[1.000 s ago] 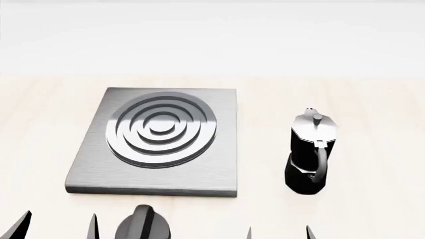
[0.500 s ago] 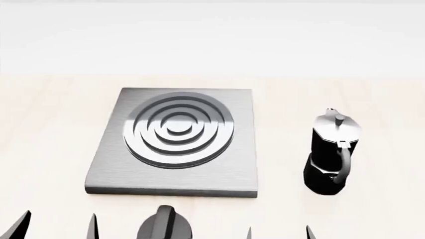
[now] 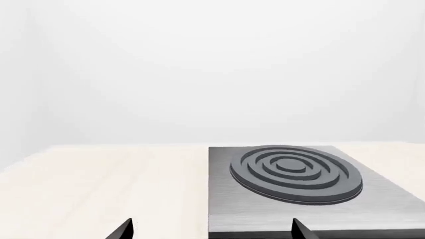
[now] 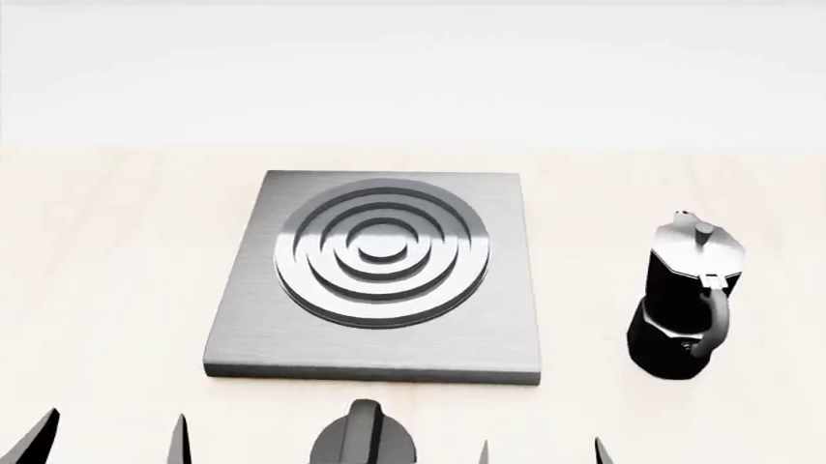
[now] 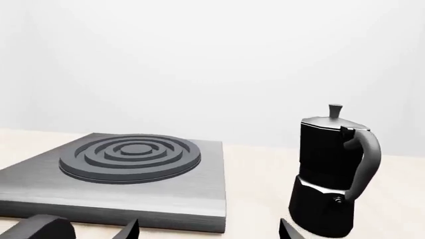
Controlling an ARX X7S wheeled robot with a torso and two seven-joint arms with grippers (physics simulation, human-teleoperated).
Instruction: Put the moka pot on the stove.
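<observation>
1. Moka pot stands upright on the worktop, right of the stove, apart from it.
2. Right tool and left tool: tips spread, holding nothing.
3. Advice: approach from the pot's handle side, grip squarely, lift vertically to avoid tipping.

Simulated kitchen counter, stove, moka pot, pale worktop

Black moka pot upright, right of grey stove, apart
</observation>
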